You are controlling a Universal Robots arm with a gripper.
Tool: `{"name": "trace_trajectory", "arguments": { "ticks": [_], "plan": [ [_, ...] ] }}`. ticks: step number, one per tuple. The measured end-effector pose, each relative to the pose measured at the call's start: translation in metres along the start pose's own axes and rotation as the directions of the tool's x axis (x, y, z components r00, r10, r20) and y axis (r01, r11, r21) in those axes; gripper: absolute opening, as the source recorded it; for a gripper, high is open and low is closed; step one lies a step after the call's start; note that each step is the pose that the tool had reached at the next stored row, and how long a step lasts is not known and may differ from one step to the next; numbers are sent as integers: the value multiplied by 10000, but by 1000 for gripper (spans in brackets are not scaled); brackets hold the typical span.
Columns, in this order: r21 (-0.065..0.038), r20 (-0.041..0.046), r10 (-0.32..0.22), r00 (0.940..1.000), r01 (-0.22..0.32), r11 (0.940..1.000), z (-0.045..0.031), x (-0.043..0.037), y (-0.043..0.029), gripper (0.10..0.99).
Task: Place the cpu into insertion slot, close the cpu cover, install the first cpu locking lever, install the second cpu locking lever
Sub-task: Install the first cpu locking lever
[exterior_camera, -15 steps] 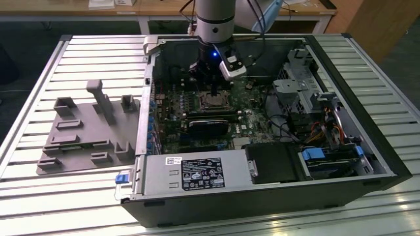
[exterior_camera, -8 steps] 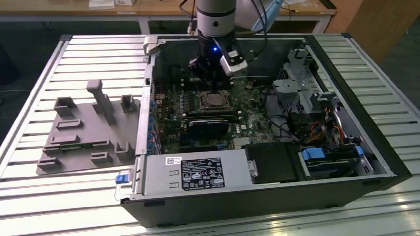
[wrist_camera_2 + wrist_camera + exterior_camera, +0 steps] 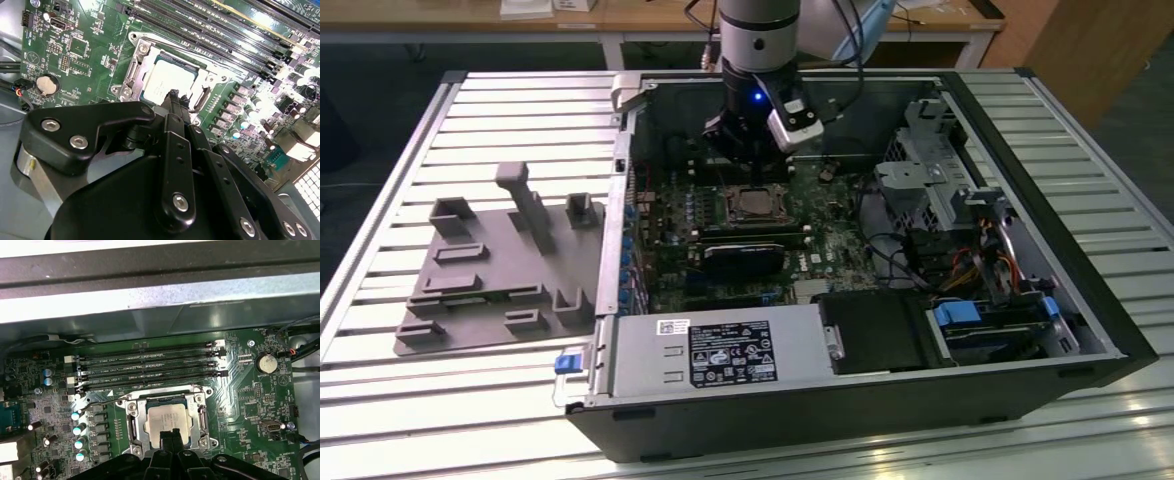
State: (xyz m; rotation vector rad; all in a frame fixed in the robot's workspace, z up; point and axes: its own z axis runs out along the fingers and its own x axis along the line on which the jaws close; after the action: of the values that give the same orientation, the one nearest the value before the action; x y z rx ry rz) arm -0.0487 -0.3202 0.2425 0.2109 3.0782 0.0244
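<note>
Slatted table (image 3: 400, 150) is carrying an open computer case (image 3: 854, 425), its printed label (image 3: 734, 357) too small for reading. On the green board (image 3: 250, 390), the insertion slot (image 3: 131, 412) is holding the cpu (image 3: 167, 417), the cpu cover (image 3: 167, 401) framing it; my gripper (image 3: 170, 434), jaws together, is hovering over the cpu's edge.

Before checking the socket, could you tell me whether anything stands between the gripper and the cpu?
Nothing visible does: in both wrist views the gripper sits over the edge of the cpu, which lies in the insertion slot.
</note>
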Motion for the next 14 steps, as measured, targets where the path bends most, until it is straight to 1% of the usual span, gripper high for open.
{"name": "trace_trajectory", "arguments": {
  "ticks": [5,8,14],
  "plan": [
    [0,0,0,10000,0,10000,-2,0,0,106],
    [4,-1,0,10000,0,10000,-17,-1,0,106],
    [0,0,1,10000,-1,10000,-115,-6,2,106]
  ]
}}
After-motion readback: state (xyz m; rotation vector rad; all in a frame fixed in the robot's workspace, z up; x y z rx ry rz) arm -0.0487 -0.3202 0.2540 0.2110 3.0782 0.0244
